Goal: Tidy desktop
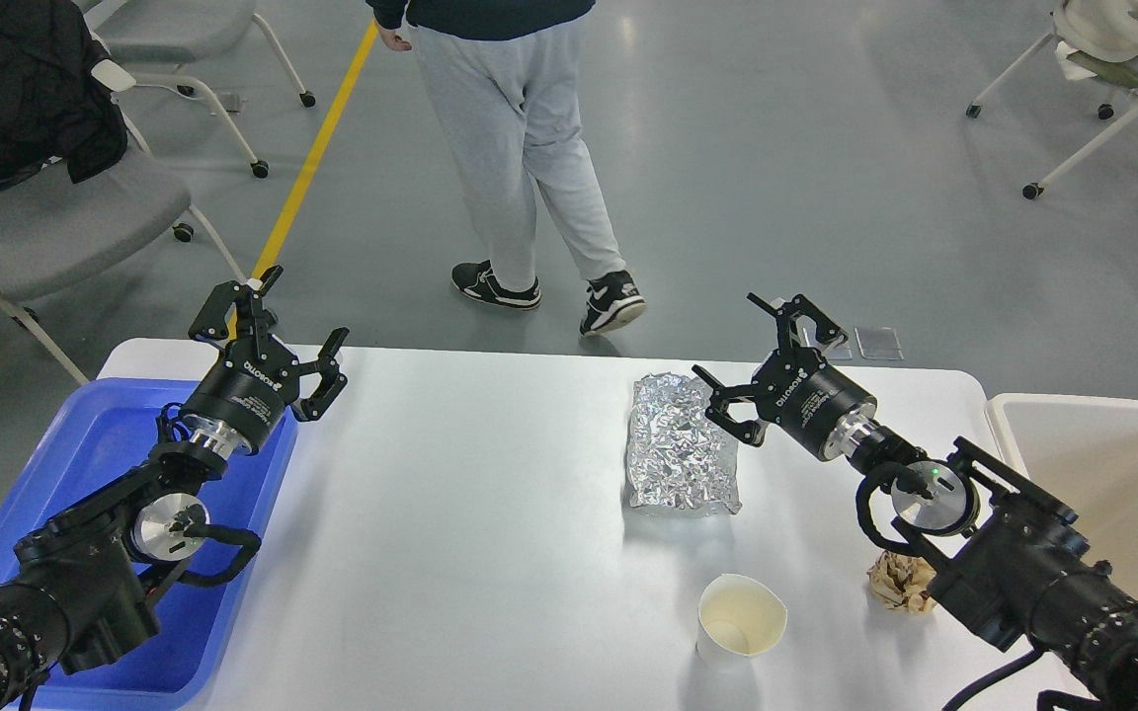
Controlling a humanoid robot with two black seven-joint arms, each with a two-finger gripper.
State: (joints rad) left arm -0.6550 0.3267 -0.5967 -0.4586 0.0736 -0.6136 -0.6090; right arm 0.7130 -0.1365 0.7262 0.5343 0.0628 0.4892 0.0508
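The white desktop (450,513) fills the middle of the head view. On it lie a crumpled silver foil packet (678,444), an upright white paper cup (739,620) near the front, and a crumpled brown paper ball (900,583) partly hidden behind my right arm. My left gripper (300,314) hovers open over the desktop's far left corner, above the blue tray's edge, with nothing between its fingers. My right gripper (729,336) is open and empty too, held just right of the foil packet's far end.
A blue plastic tray (85,454) sits at the left under my left arm. A beige-white bin (1102,464) stands at the right edge. Beyond the table a person (520,148) walks past; office chairs (55,217) stand on the grey floor.
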